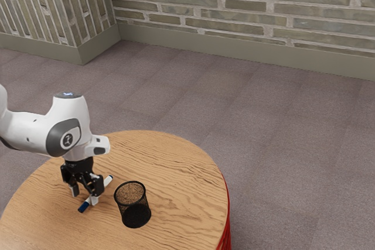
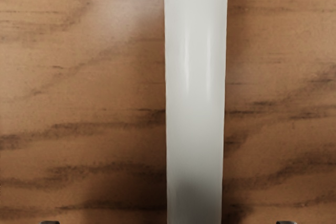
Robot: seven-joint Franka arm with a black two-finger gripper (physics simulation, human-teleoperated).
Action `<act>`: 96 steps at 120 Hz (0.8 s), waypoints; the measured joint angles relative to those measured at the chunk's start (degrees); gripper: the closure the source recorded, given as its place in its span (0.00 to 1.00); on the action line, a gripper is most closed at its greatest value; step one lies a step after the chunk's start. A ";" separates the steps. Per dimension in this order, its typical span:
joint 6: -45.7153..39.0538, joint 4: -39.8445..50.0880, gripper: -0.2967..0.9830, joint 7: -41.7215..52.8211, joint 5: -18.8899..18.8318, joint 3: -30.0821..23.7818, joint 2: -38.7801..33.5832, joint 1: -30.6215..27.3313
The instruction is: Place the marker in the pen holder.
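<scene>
One marker (image 2: 194,98) on table (image 1: 184,185), between jaws standing apart; pen holder (image 1: 133,208) upright nearby.

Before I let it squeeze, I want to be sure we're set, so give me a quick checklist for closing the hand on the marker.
1. Hand open: ok, its fingers stand apart.
2. Marker between the fingers: ok, one on either side, not gripped.
3. Marker lying flat on the table: ok.
4. Fingertips low enough for a firm grip: cannot tell; they look close to the tabletop, but the exact gap is unclear.
5. Pen holder upright, mouth up: ok.
6. Pen holder out of the closing fingers' way: ok, it stands beside the hand, apart from it.
</scene>
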State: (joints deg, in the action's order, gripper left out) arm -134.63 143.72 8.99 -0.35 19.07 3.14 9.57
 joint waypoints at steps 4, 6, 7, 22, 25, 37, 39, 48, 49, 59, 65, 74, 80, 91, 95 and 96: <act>-0.06 0.00 0.41 -0.18 0.01 0.00 0.01 0.04; -0.08 0.00 0.44 -0.27 0.01 0.00 0.00 0.07; -0.09 0.00 0.45 -0.31 0.01 0.00 0.01 0.08; -0.22 0.00 0.61 -0.87 0.00 0.00 -0.05 0.22; -0.24 0.00 0.64 -0.97 0.01 0.00 -0.03 0.23; -0.29 0.00 0.73 -1.32 -0.03 0.00 -0.03 0.23; -0.30 0.00 0.74 -1.38 -0.05 0.01 -0.02 0.23; -0.44 0.00 0.79 -1.80 -0.35 0.05 0.05 0.25; -0.46 0.00 0.79 -1.86 -0.40 0.06 0.08 0.26; -0.72 0.00 0.82 -2.45 -0.77 0.06 0.36 0.25; -0.96 -0.01 0.83 -2.84 -0.99 0.08 0.64 0.28; -1.15 0.00 0.86 -3.41 -1.29 0.12 0.82 0.39; -1.20 -0.01 0.86 -3.76 -1.44 0.14 0.82 0.48; -1.33 -0.14 0.85 -4.41 -1.65 0.14 0.01 0.49; -1.30 -0.26 0.85 -4.61 -1.75 0.14 -0.55 0.54; -1.29 -0.29 0.85 -4.65 -1.78 0.15 -0.69 0.55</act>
State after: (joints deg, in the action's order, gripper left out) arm -135.92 143.43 4.34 -2.13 19.22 2.45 10.12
